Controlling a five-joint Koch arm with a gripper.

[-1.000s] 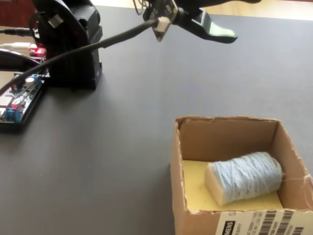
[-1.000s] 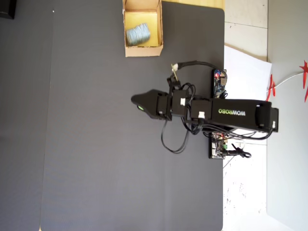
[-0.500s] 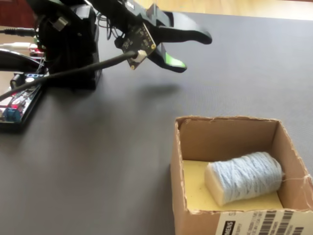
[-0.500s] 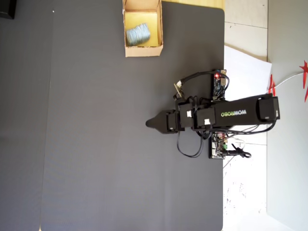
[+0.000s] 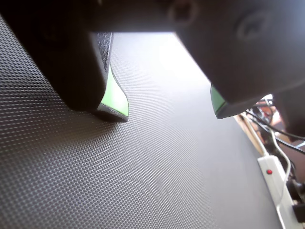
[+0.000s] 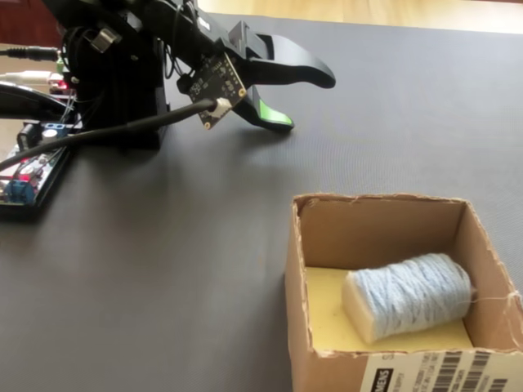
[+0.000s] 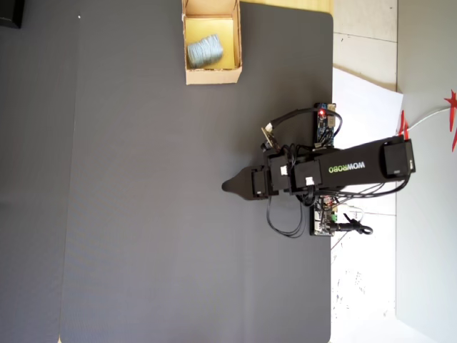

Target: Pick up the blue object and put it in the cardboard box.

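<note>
The blue object (image 6: 409, 294) – a pale blue-grey roll of wound, ribbed yarn – lies on its side on the yellowish floor of the cardboard box (image 6: 298, 286), a small tan, open-topped box with upright flaps

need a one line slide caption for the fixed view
Blue roll lying inside the cardboard box, gripper open and empty, low over the dark mat beside the arm's base.
</note>
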